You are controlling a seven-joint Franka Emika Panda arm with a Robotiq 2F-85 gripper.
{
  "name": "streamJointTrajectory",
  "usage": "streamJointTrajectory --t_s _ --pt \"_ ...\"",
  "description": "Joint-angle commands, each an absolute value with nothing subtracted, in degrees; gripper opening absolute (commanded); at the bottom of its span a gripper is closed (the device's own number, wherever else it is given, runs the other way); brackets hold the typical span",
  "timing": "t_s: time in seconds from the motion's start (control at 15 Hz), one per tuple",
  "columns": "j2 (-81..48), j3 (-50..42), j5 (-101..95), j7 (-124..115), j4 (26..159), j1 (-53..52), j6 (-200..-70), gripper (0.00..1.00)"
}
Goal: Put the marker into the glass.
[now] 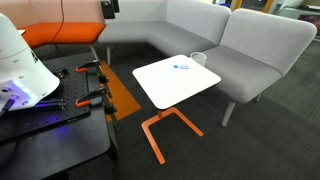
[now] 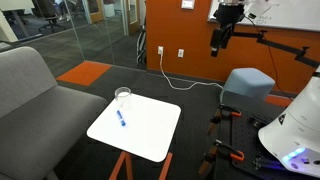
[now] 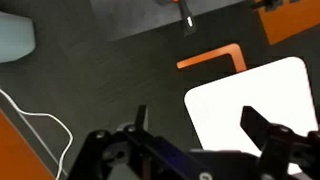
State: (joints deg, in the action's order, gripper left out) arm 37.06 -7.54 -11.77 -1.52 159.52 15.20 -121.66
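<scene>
The blue marker (image 1: 181,67) lies flat on the white tabletop (image 1: 175,88), next to the clear glass (image 1: 198,59), which stands upright near the table's far edge. Both also show in an exterior view: marker (image 2: 120,119), glass (image 2: 123,97), tabletop (image 2: 150,132). My gripper (image 2: 217,46) hangs high above the floor, far from the table and off to its side. In the wrist view the gripper (image 3: 200,125) is open and empty, with a corner of the tabletop (image 3: 265,90) below it. Marker and glass are out of the wrist view.
A grey sofa (image 1: 200,30) wraps round the table on its orange frame (image 1: 160,125). A blue-grey stool (image 2: 247,85) stands on the dark carpet. A black bench with orange clamps (image 1: 90,85) is beside the robot base. A white cable (image 2: 175,80) lies on the floor.
</scene>
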Motion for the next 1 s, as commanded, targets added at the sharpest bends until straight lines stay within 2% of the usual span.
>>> streamJointTrajectory --t_s 0.0,0.47,0.73,0.93 --pt "37.09 -7.80 -11.94 -1.66 159.42 14.93 -121.48 1.00" --pt "34.69 -6.39 -10.70 -3.36 158.33 13.33 -122.45 1.00" --pt "25.58 0.76 -6.36 -12.51 154.72 7.09 -127.01 1.00" --pt "13.76 5.75 -3.49 -22.25 148.68 3.81 -130.66 1.00"
